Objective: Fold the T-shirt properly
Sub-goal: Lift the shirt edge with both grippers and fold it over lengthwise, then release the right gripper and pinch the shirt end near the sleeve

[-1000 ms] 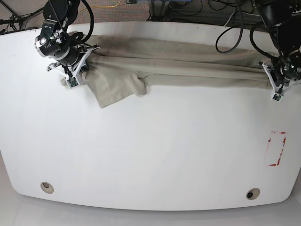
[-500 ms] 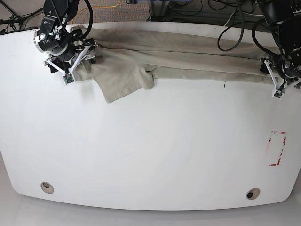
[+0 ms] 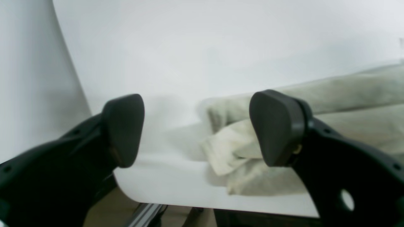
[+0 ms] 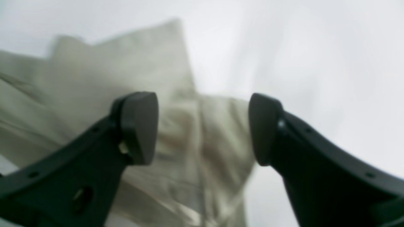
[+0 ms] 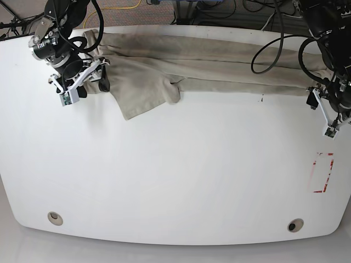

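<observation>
Both pincers, left (image 3: 195,130) and right (image 4: 202,127), gape empty over the long-folded khaki cotton T-shirt (image 5: 208,68) — next, regrasp its ends to fold crosswise.

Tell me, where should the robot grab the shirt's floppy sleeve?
Probably at the sleeve end, coming from the near, bare side of the table. That flap of the T-shirt sticks out flat toward the front with an open edge; the long band behind is bunched.

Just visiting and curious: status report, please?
Left gripper open, off the cloth. Right gripper open, holding nothing. T-shirt lies in a long band along the table's far edge. Nothing in the way.
</observation>
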Tool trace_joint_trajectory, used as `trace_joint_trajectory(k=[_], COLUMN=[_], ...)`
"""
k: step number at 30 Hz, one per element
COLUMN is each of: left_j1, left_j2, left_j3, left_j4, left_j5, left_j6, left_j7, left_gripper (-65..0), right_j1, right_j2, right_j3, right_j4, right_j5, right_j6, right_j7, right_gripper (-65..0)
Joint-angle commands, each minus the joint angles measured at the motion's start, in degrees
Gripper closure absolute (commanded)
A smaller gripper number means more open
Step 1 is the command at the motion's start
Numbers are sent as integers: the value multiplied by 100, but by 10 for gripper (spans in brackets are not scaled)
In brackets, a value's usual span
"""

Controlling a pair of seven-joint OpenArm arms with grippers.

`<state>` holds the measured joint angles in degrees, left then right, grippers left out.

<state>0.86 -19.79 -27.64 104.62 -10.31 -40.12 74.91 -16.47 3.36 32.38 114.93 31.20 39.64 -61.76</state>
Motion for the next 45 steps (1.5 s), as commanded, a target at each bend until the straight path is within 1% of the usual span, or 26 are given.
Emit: trace_joint_trajectory(k=[1,2,3,4,5,6,7,9,11,12,15,19,21,24,29,36,42,45], left_j1=[164,235,340,454,498,586,639,771,938,1008,1210,1369,1369,1325,832,261,-319,-363], left_j2=[111,155,199,243,260,269,269,296,366,375,375,384,384,366,366,384,384,384], left_j3=[-54,-54,-63,-63,-63,-63,-63,-63,-63,-63,-63,-45,-36,-1,-1,-1,157,228], left_j4=[127,127,145,145,127,101,101,92,92,92,92,-181,-400,-761,-1191,-1754,-2255,-2317], left_j5=[-2,15,85,182,235,384,464,595,710,754,885,982,982,973,973,982,982,982], left_j6=[12,12,12,12,12,12,12,12,12,12,12,12,12,12,12,12,12,12], left_j7=[56,47,47,47,38,29,29,-50,-208,-278,-586,-982,-1087,-1140,-1140,-1122,-1105,-1105], left_gripper=[-460,-436,-399,-340,-314,-251,-211,-128,-74,-64,-64,-76,-76,-76,-83,-89,-89,-90], right_j1=[-116,-168,-248,-309,-327,-335,-344,-362,-362,-362,-362,-344,-327,-256,34,421,1036,1203], right_j2=[29,29,29,21,12,-6,-6,-23,-94,-111,-120,-103,-94,-76,-6,152,319,328], right_j3=[-227,-271,-333,-368,-368,-385,-403,-421,-412,-403,-394,-421,-421,-421,-377,-210,37,133], right_j4=[19,1,-8,-8,-17,-17,-25,-61,-148,-192,-395,-869,-1080,-1388,-1792,-2179,-2742,-2839], right_j5=[119,84,14,-83,-135,-285,-382,-628,-865,-953,-1261,-1595,-1727,-1964,-2263,-2456,-2615,-2650], right_j6=[36,36,36,36,36,36,36,36,36,36,36,36,36,36,36,36,36,36], right_j7=[97,97,97,114,114,114,114,114,114,123,149,536,730,905,993,1292,1310,1310], right_gripper=[-314,-289,-246,-192,-170,-122,-98,-76,-89,-94,-98,-97,-100,-100,-97,-100,-100,-101])
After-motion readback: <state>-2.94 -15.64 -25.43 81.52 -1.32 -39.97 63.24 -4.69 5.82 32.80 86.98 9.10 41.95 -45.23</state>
